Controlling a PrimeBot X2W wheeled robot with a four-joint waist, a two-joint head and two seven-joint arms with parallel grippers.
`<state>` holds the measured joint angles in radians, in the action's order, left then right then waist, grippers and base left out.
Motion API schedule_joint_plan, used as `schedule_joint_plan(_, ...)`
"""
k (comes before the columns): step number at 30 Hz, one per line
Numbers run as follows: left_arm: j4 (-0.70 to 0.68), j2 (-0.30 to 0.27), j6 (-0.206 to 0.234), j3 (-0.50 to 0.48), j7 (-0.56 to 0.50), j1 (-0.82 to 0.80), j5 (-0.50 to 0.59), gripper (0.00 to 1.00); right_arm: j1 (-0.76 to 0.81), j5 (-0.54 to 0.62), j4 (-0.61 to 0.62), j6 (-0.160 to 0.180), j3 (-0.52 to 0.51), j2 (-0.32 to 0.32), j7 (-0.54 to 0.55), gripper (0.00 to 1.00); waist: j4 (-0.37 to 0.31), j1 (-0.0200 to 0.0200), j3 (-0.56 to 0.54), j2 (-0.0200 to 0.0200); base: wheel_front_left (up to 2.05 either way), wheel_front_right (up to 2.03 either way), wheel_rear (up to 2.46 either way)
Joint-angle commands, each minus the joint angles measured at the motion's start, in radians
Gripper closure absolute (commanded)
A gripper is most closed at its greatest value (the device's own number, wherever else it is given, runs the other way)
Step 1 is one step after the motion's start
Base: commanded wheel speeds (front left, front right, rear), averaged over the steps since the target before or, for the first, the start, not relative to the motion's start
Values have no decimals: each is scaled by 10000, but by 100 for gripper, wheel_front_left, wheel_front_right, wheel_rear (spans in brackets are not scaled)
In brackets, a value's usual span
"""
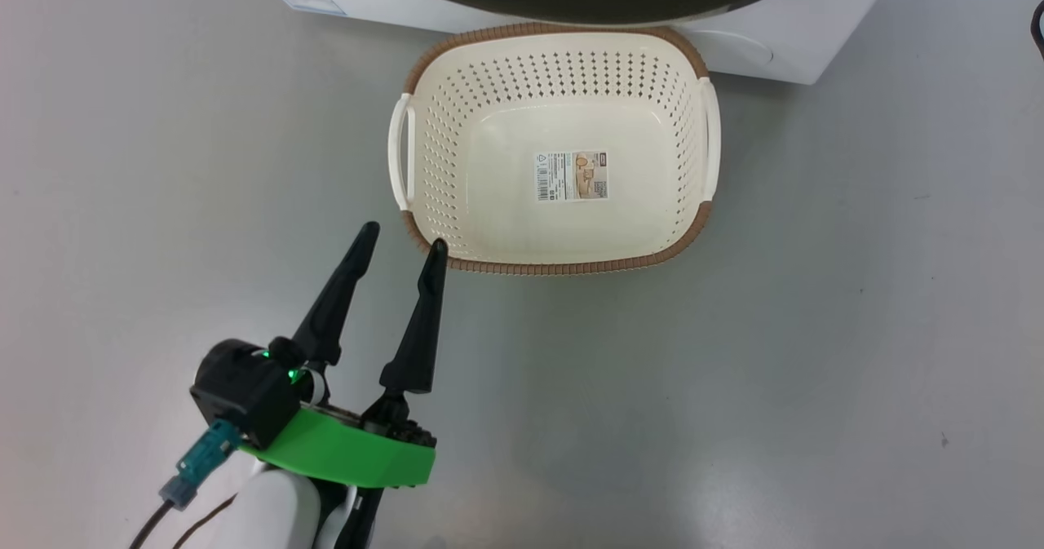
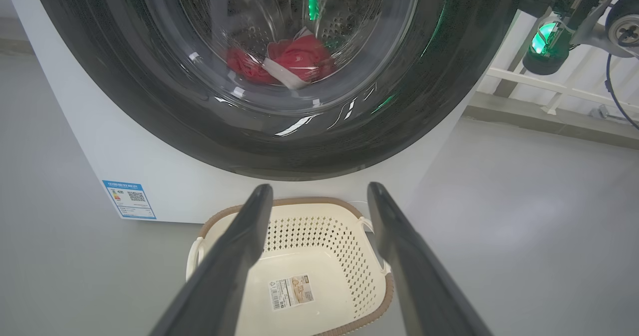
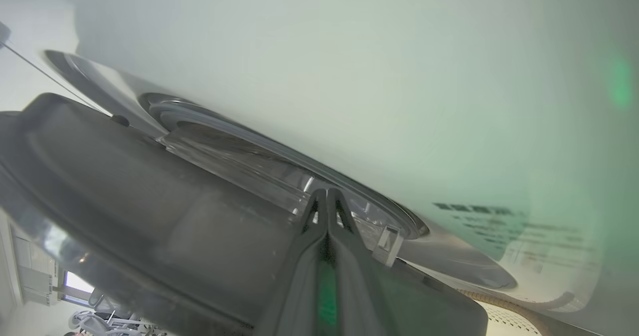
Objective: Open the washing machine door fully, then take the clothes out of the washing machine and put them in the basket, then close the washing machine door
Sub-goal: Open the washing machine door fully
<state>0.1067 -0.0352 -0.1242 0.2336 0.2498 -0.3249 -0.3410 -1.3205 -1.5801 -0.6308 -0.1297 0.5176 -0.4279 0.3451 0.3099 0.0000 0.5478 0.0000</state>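
The right hand [image 3: 327,196], fingers pressed together, noses into the gap behind the washing machine door [image 2: 279,141], apparently to lever it open, while the spread, empty left hand [image 1: 405,236] hovers by the basket [image 1: 555,267]; the red clothes [image 2: 299,56] lie in the drum [image 2: 344,26].

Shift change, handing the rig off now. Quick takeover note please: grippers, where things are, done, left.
Left gripper: open, empty, by the near left corner of the basket.
Right gripper: shut, fingertips at the edge of the washing machine door, where a narrow gap shows.
Clothes: inside the washing machine, seen through the door.
Basket: empty, right in front of the machine.
Done: door cracked open at most.
Left: open door fully, move clothes to basket, close door.
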Motion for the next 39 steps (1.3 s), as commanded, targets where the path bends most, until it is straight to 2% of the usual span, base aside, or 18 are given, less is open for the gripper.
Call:
schedule_joint_plan(1,-255,-150,-45,-258,120,-43,-84,0,89,-190,262,-10,78,321,173,100,-2,0,-34,0,0,0,0)
schedule_joint_plan(13,-181,-150,-17,-257,120,142,-22,0,1244,-422,845,-10,97,404,736,100,-159,0,-636,0,0,0,0)
schedule_joint_plan(39,-143,-150,19,-391,120,872,199,0,3795,-453,2241,-10,176,1108,1245,100,-369,0,-1895,0,0,0,0)
